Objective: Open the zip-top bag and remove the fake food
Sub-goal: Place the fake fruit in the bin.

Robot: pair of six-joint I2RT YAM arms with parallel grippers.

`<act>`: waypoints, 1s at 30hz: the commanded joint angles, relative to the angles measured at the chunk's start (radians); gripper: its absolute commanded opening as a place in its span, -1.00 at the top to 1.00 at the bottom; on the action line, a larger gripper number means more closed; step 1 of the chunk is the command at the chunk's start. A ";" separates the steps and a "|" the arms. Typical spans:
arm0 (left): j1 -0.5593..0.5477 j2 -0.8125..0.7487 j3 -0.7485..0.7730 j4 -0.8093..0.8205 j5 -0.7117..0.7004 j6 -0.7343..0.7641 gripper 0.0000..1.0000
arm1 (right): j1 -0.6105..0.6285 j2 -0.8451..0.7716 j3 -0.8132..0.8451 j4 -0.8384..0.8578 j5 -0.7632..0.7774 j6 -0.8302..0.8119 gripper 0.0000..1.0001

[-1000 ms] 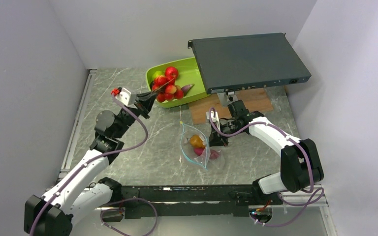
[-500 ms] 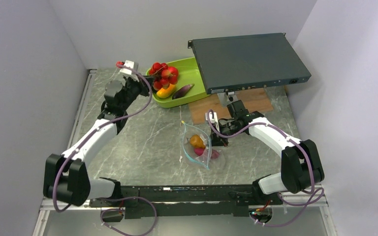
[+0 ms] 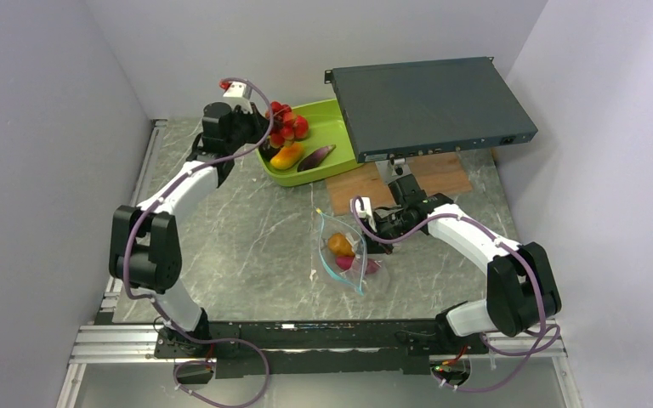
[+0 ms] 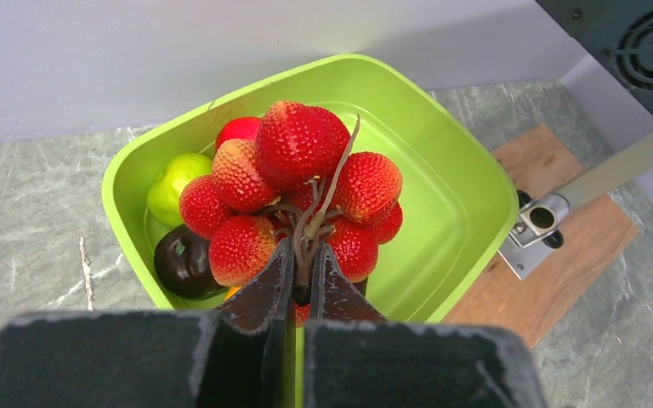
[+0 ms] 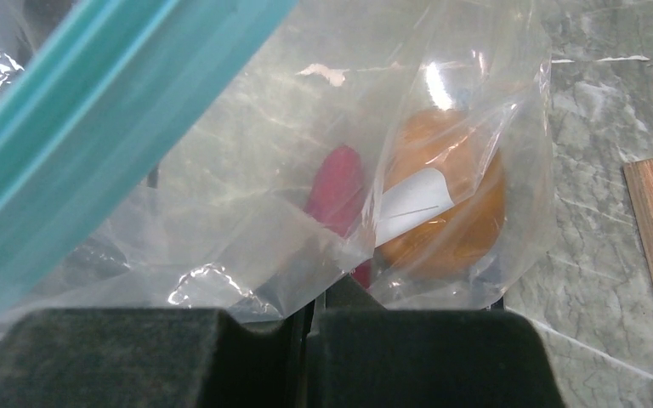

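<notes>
My left gripper [image 4: 303, 255] is shut on the stem of a red bunch of fake fruit [image 4: 293, 191], holding it over the lime-green tray [image 4: 476, 170]. From above, the bunch [image 3: 287, 126] hangs at the tray's left end beside the left gripper [image 3: 264, 136]. The clear zip-top bag [image 3: 344, 255] lies mid-table with an orange fruit [image 3: 340, 245] and a pink piece [image 3: 346, 263] inside. My right gripper [image 3: 372, 242] is shut on the bag's right edge. In the right wrist view the film [image 5: 247, 170], the blue zip strip [image 5: 93, 127] and the orange fruit [image 5: 451, 212] fill the picture above the gripper [image 5: 310, 297].
The tray holds a green pear [image 4: 174, 183], a dark plum [image 4: 183, 259], a red apple [image 4: 238, 130], a mango [image 3: 286, 156] and an eggplant [image 3: 315, 157]. A dark flat equipment box [image 3: 429, 102] overhangs the back right on a stand above a wooden board [image 3: 366, 187]. Walls close three sides.
My left arm has swung from the table's left side toward the back, carrying the red bunch over the tray. The right gripper and the bag have stayed put.
</notes>
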 commanded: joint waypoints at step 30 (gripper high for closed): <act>-0.025 -0.048 0.213 -0.191 -0.017 -0.004 -0.99 | -0.015 -0.032 0.024 -0.020 0.018 -0.076 1.00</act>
